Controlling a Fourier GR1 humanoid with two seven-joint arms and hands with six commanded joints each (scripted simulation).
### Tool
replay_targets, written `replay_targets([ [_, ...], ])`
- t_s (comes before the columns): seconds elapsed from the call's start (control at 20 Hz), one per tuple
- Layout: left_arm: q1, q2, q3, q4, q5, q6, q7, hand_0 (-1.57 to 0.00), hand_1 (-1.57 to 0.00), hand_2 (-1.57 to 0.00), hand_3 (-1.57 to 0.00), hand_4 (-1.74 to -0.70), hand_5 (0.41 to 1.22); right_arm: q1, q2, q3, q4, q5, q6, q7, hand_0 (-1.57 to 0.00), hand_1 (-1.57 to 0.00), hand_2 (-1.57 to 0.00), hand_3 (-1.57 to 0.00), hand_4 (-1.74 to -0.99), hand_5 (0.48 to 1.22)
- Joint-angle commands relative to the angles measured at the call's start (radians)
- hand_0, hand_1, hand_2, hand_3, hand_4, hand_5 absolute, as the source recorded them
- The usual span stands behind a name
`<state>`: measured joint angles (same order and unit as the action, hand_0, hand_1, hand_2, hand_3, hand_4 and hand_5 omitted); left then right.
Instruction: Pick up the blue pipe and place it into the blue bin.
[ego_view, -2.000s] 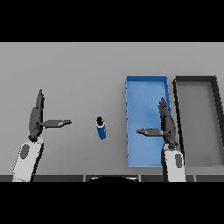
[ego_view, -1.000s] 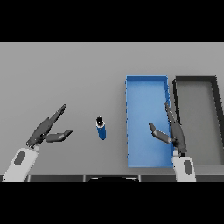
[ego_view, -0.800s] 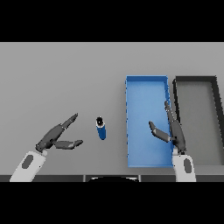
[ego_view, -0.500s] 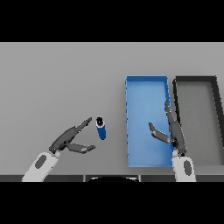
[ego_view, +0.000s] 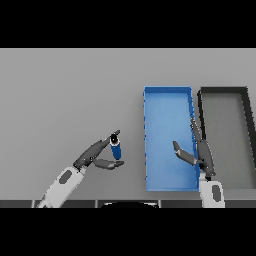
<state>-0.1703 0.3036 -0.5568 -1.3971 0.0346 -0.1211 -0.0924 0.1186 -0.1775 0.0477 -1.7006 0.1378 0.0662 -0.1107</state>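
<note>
The blue pipe (ego_view: 116, 148) looks like a short, stiff cylinder, prob. light and rigid w/ a smooth skin, so I'd judge it slippery and apt to tip or roll away if nudged on one side only; best hold is likely across the mid-body, fingers one side and thumb the other, not at the dark end cap. It reads as a stubby blue tube w/ a darker tip at the end farthest from the robot (can't tell if it stands upright or lies tilted). The left hand (ego_view: 94, 157) is right at it: fingers straight and spread, their tips by the pipe's far end, thumb reaching under the near end, pipe sitting in the gap between them; not closed on it yet, and whether anything touches I can't tell. The blue bin (ego_view: 168, 188) lies to the right of that hand, well apart from the pipe, w/ a dark bin (ego_view: 223, 90) just beyond it. The right hand (ego_view: 198, 153) hovers over the blue bin's right edge, fingers relaxed, holding nothing. All on the grey table (ego_view: 60, 90).
</note>
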Motion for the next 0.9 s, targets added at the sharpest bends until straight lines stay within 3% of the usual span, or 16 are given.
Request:
replay_targets([
  [0.0, -0.009, -0.012, -0.015, 0.006, -0.026, 0.017, 0.015, 0.0, 0.0, 0.0, 0.0, -1.08, 0.435, -0.013, 0.009, 0.0, 0.012, -0.002, -0.006, 0.005, 0.0, 0.0, 0.0, 0.0, -1.22, 0.639],
  [0.15, -0.034, -0.045, -0.019, 0.058, -0.033, 0.02, 0.014, 0.0, 0.0, 0.0, 0.0, -1.06, 0.42, -0.015, 0.0, -0.003, 0.018, 0.004, -0.004, 0.001, 0.0, 0.0, 0.0, 0.0, -1.214, 0.645],
  [0.3, -0.053, -0.078, -0.015, 0.085, -0.013, 0.005, -0.022, 0.0, 0.0, 0.0, 0.0, -1.11, 0.463, -0.003, -0.003, -0.002, 0.006, 0.013, -0.009, -0.004, 0.0, 0.0, 0.0, 0.0, -1.207, 0.65],
  [0.4, -0.045, -0.119, -0.006, 0.086, 0.018, 0.011, -0.032, 0.0, -0.04, -0.15, -0.12, -1.19, 0.55, 0.002, -0.003, -0.004, 0.009, 0.015, -0.012, -0.012, 0.0, 0.0, 0.0, 0.0, -1.213, 0.655],
  [0.45, -0.047, -0.129, 0.004, 0.084, 0.039, 0.007, -0.035, -0.01, -0.16, -0.31, -0.28, -1.24, 0.613, -0.002, 0.001, -0.003, 0.015, 0.008, -0.007, -0.02, 0.0, 0.0, 0.0, 0.0, -1.217, 0.655],
  [0.5, -0.045, -0.143, 0.013, 0.099, 0.058, 0.002, -0.038, -0.12, -0.32, -0.49, -0.53, -1.28, 0.735, -0.007, 0.003, -0.001, 0.016, 0.012, -0.009, -0.021, 0.0, 0.0, 0.0, 0.0, -1.22, 0.656],
  [0.6, -0.036, -0.153, 0.013, 0.112, 0.056, 0.01, -0.045, -0.6, -0.75, -0.87, -0.91, -1.44, 0.91, -0.008, -0.002, -0.004, 0.014, 0.015, -0.012, -0.015, 0.0, 0.0, 0.0, 0.0, -1.219, 0.657],
  [0.75, -0.022, -0.162, -0.005, 0.08, 0.046, 0.008, -0.055, -1.07, -1.15, -1.21, -1.19, -1.58, 1.062, -0.015, 0.002, -0.002, 0.016, 0.001, 0.0, -0.003, 0.0, 0.0, 0.0, 0.0, -1.233, 0.66],
  [0.85, -0.01, -0.153, -0.019, 0.067, 0.029, 0.018, -0.065, -1.25, -1.3, -1.34, -1.33, -1.53, 1.119, -0.011, 0.003, -0.001, 0.014, -0.002, 0.002, -0.002, 0.0, 0.0, 0.0, 0.0, -1.224, 0.651],
])
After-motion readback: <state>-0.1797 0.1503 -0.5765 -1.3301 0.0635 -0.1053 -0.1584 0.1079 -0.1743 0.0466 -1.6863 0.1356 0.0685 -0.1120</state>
